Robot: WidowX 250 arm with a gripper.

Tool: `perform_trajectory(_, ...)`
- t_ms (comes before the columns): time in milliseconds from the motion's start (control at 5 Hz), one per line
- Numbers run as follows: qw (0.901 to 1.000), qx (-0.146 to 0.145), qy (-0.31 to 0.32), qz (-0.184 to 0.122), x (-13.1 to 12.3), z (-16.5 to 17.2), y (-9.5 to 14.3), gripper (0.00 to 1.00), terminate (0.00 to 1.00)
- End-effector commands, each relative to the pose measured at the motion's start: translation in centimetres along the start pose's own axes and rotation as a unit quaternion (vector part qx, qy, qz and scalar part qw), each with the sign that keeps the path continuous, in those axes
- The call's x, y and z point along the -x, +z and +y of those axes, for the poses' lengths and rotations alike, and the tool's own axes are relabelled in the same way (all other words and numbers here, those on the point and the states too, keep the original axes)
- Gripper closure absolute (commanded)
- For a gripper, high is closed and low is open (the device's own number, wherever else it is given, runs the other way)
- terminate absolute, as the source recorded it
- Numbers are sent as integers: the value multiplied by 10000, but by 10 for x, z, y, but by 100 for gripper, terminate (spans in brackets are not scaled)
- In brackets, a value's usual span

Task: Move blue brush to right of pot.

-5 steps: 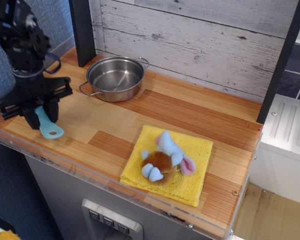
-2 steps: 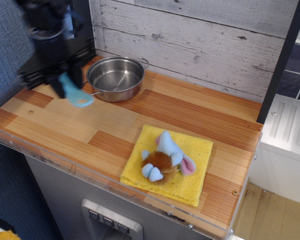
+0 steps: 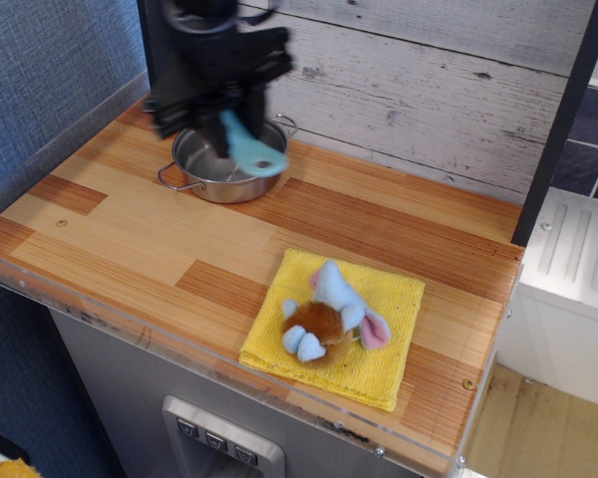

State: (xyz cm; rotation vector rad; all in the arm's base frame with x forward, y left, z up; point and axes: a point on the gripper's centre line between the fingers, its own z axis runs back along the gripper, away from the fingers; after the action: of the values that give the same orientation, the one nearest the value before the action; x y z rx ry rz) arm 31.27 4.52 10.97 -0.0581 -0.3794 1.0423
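Tool (image 3: 222, 108) blurred, hanging over pot (image 3: 211, 171) at back left of counter (image 3: 130, 234), clamped on blue brush (image 3: 247, 147). Brush held in air, handle with round hole pointing down-right over pot's right rim. Pot upright, near plank wall (image 3: 419, 90). Further right, yellow cloth (image 3: 379, 344) at counter's front edge; plush toy (image 3: 329, 314) lying on it, well apart from pot.

No readable text, label, brand, number or sign shows on anything here
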Motion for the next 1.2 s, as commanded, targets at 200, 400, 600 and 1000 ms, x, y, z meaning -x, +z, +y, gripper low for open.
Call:
perform_trajectory(200,9853,430,-1637,230,47,-53,-34,100,0)
perform_trajectory(400,9788,408,-1991,248,42,-55,-54,100,0)
perform_trajectory(600,9785,327,-2024,201,35,-58,-66,100,0)
perform_trajectory(1000,9782,245,-2053,190,22,-57,-86,100,0)
